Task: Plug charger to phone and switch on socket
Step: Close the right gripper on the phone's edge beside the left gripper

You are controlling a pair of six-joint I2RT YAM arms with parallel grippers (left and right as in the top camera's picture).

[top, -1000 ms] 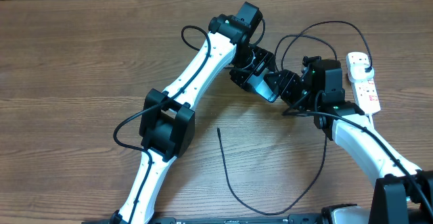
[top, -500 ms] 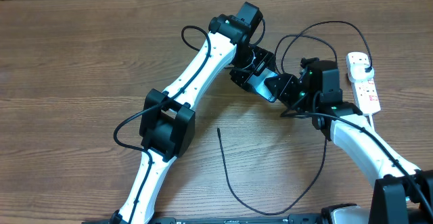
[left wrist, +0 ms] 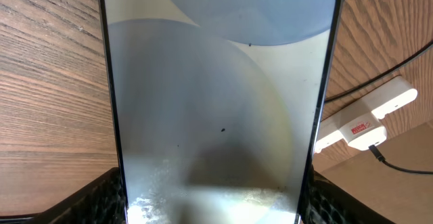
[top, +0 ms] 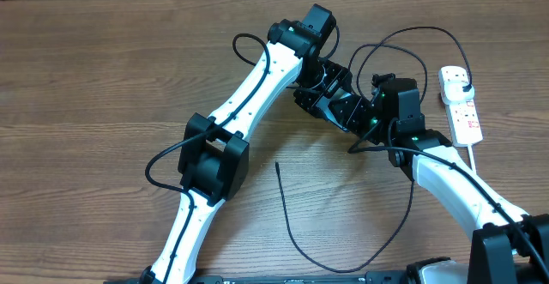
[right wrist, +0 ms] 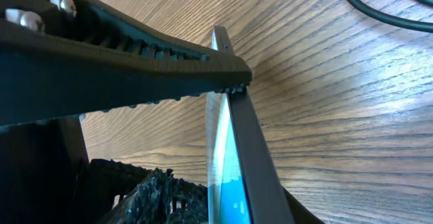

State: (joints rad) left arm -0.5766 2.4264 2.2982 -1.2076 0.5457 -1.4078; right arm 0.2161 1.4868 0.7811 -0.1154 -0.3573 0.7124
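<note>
My left hand (top: 331,98) is clamped on the slim rectangular lit-screen phone (left wrist: 216,102). Its black ribbed fingers (left wrist: 108,200) press the two long edges at the end away from the front-camera dot. The phone sits between my two hands, right of the middle of the brown wood-grain worktop (top: 103,78) and toward its far side.

My right hand (top: 364,119) meets the phone from about 4 o'clock. In the right wrist view I see the phone edge-on, with the tip of my upper finger (right wrist: 135,48) against that edge. I cannot tell whether this hand has a grip on it or only brackets it.

The white elongated power strip with red markings (top: 461,104) lies at 3 o'clock from the hands, well apart from them, with something black plugged into its far end. The long thin black charger cable (top: 282,194) loops at about 1 o'clock beyond the hands and sweeps round along the near edge. Its free tip lies on bare wood at 7 o'clock from the phone, apart from it.
</note>
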